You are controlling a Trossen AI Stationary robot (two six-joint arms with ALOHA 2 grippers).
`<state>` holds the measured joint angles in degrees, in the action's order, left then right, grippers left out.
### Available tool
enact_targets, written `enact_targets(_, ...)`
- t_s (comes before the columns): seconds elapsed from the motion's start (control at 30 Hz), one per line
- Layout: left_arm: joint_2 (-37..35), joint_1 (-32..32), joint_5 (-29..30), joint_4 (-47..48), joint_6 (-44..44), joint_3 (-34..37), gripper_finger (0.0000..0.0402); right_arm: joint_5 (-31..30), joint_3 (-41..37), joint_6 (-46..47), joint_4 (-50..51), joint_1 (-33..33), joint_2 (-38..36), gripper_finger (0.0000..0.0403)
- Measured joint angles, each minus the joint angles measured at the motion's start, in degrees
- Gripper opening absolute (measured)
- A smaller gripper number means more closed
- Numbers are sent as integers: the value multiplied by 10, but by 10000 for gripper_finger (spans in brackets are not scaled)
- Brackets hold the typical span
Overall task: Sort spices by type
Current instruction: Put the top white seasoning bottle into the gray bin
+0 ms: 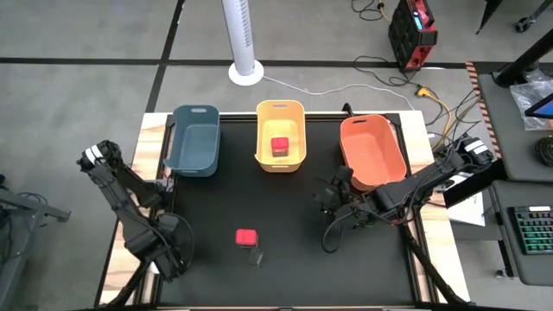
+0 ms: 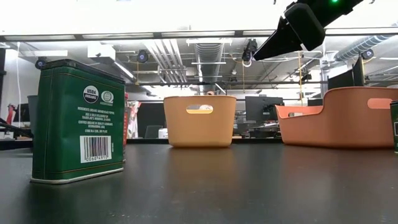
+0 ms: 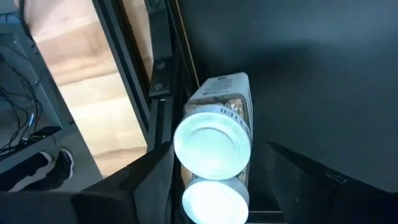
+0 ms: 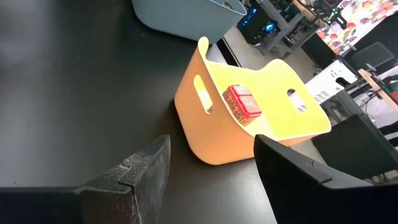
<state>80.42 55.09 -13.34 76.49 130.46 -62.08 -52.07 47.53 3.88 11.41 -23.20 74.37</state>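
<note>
Two white-lidded spice jars [image 3: 211,146] [image 3: 214,202] stand side by side on the black mat, close to the table's left edge rail. My left gripper [image 3: 217,180] points down over them, open, a finger on either side; I see no touch. In the high view the left arm [image 1: 164,246] hides them. A red-lidded jar [image 1: 247,236] lies mid-table near the front, with a green tin beside it. Another red one [image 1: 279,147] sits in the yellow bin [image 1: 262,130]. My right gripper [image 4: 211,162] hangs open and empty in front of the orange bin [image 1: 371,151].
A blue bin [image 1: 194,138] stands at the back left, beside the yellow and orange ones. A green tin [image 2: 78,121] stands near the table's front edge, and another shows at the low view's right edge [image 2: 395,127]. Wooden borders flank the black mat.
</note>
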Motion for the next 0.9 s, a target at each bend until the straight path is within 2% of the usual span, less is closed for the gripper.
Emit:
enact_targets(0.43, -1, 0, -8, -25, -6, 34, 234, 0, 0, 2, -1, 0, 0, 224)
enact_targets(0.7, -2, 0, -7, -115, -25, 70, 231, 0, 0, 5, -2, 0, 0, 224)
enact_targets(0.9, -2, -1, -7, -120, -30, 71, 231, 0, 0, 6, -2, 0, 0, 224)
